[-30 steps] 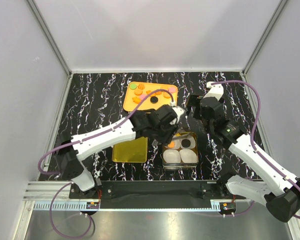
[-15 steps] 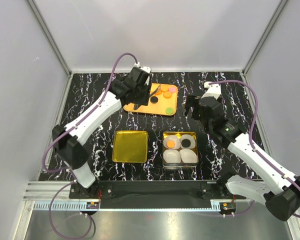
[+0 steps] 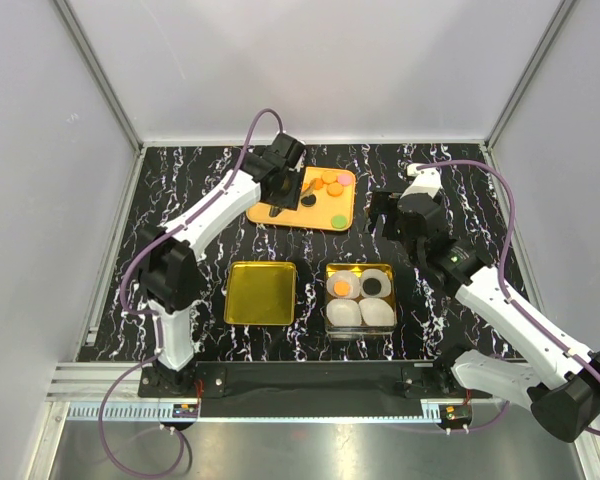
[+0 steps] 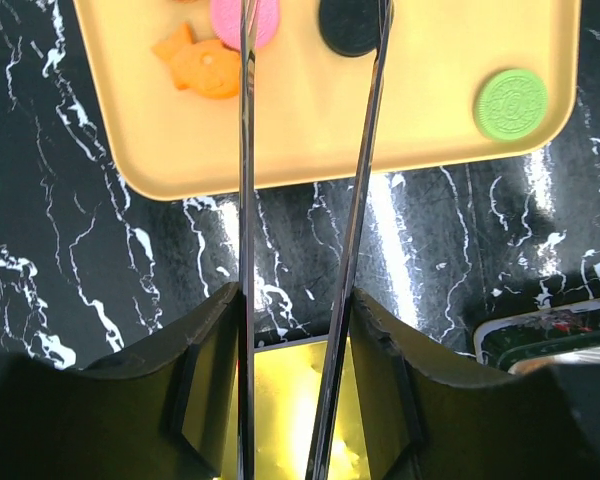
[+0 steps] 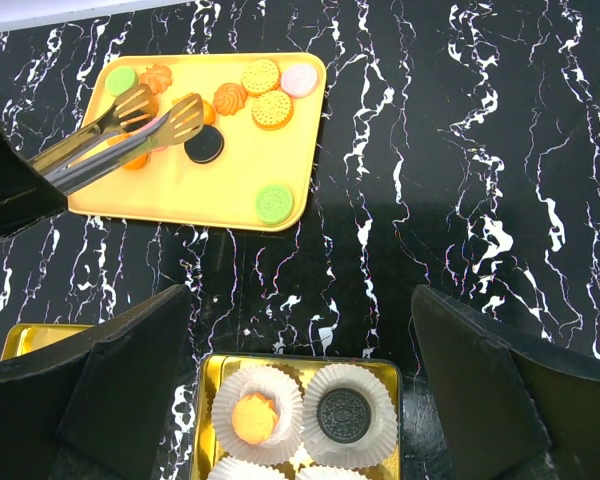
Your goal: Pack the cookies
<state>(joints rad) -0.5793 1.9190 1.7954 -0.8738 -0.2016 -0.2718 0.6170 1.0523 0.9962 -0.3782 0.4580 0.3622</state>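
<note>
Gold tin (image 5: 300, 359) half filled, tongs poised over the tray for another cookie.
Two of the tin's four paper cups hold an orange cookie (image 5: 253, 417) and a black sandwich cookie (image 5: 338, 415); the two nearer cups (image 3: 361, 313) show only white paper, and the lid (image 3: 261, 293) lies apart beside the tin. About twelve loose cookies (image 5: 272, 108) lie on the yellow tray (image 5: 240, 170), so most of the packing looks undone. The left gripper (image 4: 295, 300) clamps the handles of metal tongs (image 5: 120, 130), whose tips stand narrowly parted above the tray with nothing between them. The right gripper (image 5: 300, 310) hangs wide and empty above the bare table behind the tin.
</note>
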